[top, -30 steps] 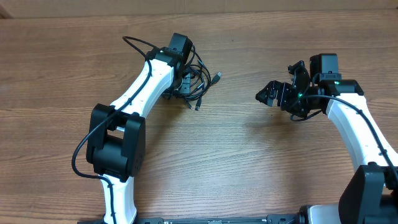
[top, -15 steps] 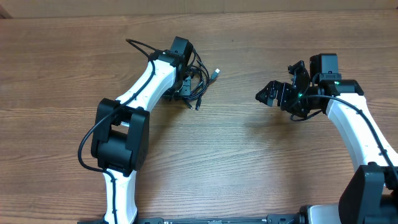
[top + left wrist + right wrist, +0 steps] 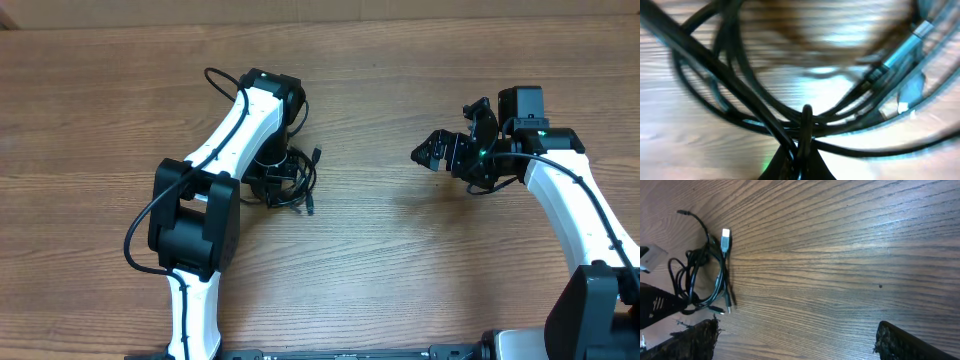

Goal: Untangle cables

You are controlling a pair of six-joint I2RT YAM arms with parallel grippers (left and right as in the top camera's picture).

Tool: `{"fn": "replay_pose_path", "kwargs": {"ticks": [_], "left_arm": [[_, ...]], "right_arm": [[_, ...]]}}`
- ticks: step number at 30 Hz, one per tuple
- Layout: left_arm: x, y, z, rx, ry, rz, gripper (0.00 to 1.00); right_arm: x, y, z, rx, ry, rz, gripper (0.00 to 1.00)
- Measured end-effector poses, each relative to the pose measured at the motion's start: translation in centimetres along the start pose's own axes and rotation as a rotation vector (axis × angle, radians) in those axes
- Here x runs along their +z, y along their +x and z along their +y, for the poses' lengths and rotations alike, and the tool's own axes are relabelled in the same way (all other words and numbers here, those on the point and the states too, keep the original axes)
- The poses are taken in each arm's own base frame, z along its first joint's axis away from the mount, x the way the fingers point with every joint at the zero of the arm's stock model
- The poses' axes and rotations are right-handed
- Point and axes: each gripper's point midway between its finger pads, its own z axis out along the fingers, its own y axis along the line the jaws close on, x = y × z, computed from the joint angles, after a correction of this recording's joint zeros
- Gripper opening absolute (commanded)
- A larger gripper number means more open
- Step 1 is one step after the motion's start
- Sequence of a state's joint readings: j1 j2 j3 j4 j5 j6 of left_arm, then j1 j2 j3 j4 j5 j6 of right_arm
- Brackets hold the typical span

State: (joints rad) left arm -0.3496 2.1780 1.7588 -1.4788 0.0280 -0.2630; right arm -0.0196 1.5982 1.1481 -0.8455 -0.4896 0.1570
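Cables (image 3: 285,180): thin black loops; woodgrain table (image 3: 400,280)

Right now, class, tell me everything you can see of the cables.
The cables are several thin black flexible cords, looped into one loose tangle that is held up off the wooden table. One end carries a silvery plug, and other small dark plugs poke out at the edge. The left gripper pinches a few strands where they bunch together. The right gripper is open and well clear.

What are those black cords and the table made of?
The cords look like rubbery plastic, smooth and slightly shiny, since they bend in loose loops. One plug looks like bare metal, silvery. The table looks like wood or wood-print laminate: brown grain lines.
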Motion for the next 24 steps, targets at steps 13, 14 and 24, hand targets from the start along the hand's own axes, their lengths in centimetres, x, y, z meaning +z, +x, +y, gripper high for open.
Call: {"fn": "replay_pose_path", "kwargs": {"ticks": [13, 14, 24], "left_arm": [[-4.6, -2.1, -3.7, 0.043, 0.208, -0.11, 0.5], [-5.1, -2.5, -3.5, 0.038, 0.197, -0.132, 0.45], [-6.2, -5.3, -1.4, -0.035, 0.155, -0.247, 0.04]], "right_arm": [[0.0, 0.0, 0.0, -0.001, 0.0, 0.0, 1.0], [0.0, 0.0, 0.0, -0.001, 0.0, 0.0, 1.0], [-0.1, -2.0, 0.9, -0.048, -0.038, -0.078, 1.0]]}}
